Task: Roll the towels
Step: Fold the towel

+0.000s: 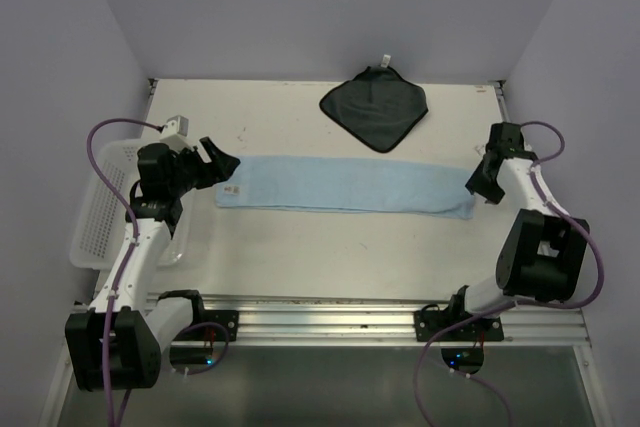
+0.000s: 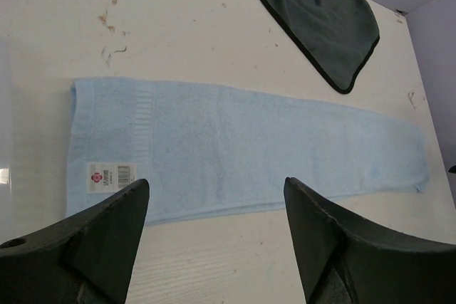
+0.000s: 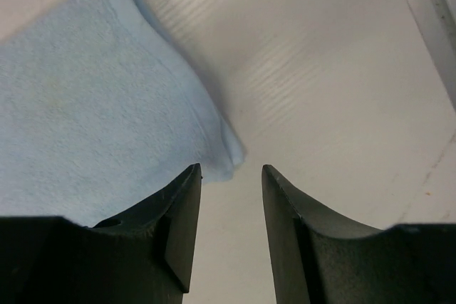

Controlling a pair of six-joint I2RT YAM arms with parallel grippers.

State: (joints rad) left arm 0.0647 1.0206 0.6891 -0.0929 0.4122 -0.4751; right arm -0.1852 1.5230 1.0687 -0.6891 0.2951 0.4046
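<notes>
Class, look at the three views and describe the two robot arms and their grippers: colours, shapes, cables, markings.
Both the left arm and right arm have white links joined by chunky black joint housings. A purple cable loops along each. The left gripper and right gripper are black, each with two wedge-shaped fingers tapering to blunt tips. No markings show.

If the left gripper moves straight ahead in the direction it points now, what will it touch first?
Probably the light blue towel, near its middle; the left gripper points there, jaws open. Depth is unclear.
</notes>
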